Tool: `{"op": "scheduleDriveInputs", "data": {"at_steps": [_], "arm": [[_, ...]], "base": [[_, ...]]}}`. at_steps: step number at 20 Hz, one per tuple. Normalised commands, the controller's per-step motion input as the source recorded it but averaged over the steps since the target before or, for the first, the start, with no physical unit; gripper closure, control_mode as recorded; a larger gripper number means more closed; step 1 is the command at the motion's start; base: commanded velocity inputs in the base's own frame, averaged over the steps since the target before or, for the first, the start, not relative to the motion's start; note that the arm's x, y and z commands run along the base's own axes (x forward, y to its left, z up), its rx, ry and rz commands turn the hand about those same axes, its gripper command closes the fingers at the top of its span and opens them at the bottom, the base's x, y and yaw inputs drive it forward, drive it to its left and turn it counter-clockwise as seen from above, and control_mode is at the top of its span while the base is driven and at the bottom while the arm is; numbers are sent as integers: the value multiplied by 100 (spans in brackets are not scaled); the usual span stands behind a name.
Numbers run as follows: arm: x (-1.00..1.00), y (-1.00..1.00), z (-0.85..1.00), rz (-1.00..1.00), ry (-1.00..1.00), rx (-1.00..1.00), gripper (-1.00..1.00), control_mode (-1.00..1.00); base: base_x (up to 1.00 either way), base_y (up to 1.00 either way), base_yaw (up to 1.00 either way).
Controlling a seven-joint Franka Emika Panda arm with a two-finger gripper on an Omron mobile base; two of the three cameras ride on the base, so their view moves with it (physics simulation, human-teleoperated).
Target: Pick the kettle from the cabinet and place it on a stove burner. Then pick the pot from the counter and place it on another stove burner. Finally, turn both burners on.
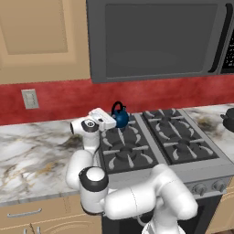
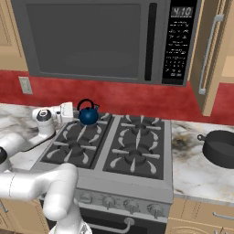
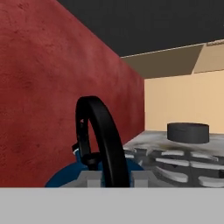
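Note:
The small blue kettle (image 1: 121, 118) (image 2: 88, 115) stands on the back left burner (image 1: 119, 133) of the steel stove (image 2: 123, 178). From the kettle's left, my gripper (image 1: 112, 119) (image 2: 75, 111) reaches in level and is shut on its black arched handle (image 3: 103, 135), which rises between the fingertips in the hand view. The dark pot (image 2: 222, 148) (image 3: 188, 132) rests on the marble counter (image 2: 192, 171) right of the stove. The tan cabinet door (image 2: 208, 59) hangs open at the upper right.
A grey microwave (image 1: 160, 39) hangs low over the stove. The red backsplash (image 3: 48, 96) runs close behind the kettle. Knobs (image 2: 130, 205) line the stove front. A wall outlet (image 1: 30, 98) is above the left counter (image 1: 32, 155).

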Motion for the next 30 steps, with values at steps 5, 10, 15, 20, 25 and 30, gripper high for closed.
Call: {"op": "scheduleDriveInputs", "data": {"at_steps": [5,10,15,20,25,30], "arm": [[0,1,-27,0,0,0,-100,-100],[0,0,-23,0,0,0,-100,-100],[0,0,-13,0,0,1,-100,-100],[-5,1,-1,0,0,0,-100,-100],[-17,19,3,0,0,0,-100,-100],[-18,26,13,0,0,0,-100,-100]], "base": [[0,0,0],[0,0,0],[0,0,0],[0,0,0],[0,0,0],[0,0,0]]}}
